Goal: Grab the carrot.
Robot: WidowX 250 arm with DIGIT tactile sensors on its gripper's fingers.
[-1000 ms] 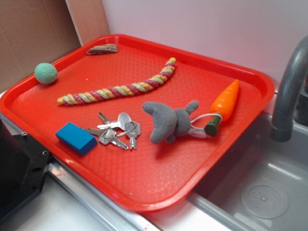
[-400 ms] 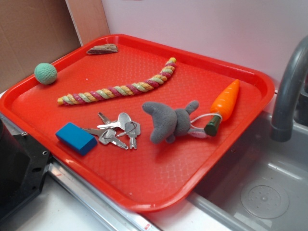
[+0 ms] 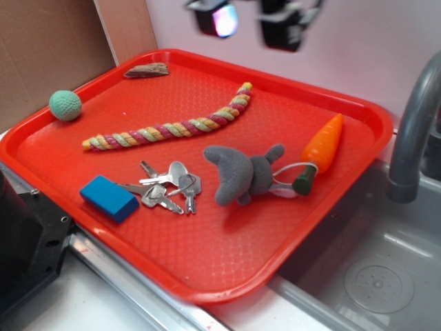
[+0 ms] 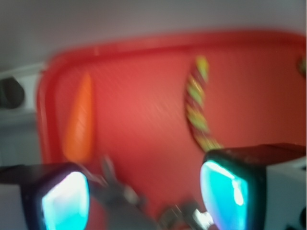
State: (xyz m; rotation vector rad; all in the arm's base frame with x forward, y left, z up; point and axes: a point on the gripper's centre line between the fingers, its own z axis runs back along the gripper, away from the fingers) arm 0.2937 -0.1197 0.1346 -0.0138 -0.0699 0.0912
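pincer (image 3: 249,18): fingers spread, nothing between them, high over the tray's (image 3: 207,289) far edge
carrot (image 3: 320,150): well below the pincer and off to one side, flat on the tray, stub end beside the plush (image 3: 242,174)
done: none of the grab shows
left: move over, descend, close on carrot

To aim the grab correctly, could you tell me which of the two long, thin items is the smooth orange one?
The carrot by the tray's right rim: plain, glossy, tapered. The rope is braided, multicoloured.
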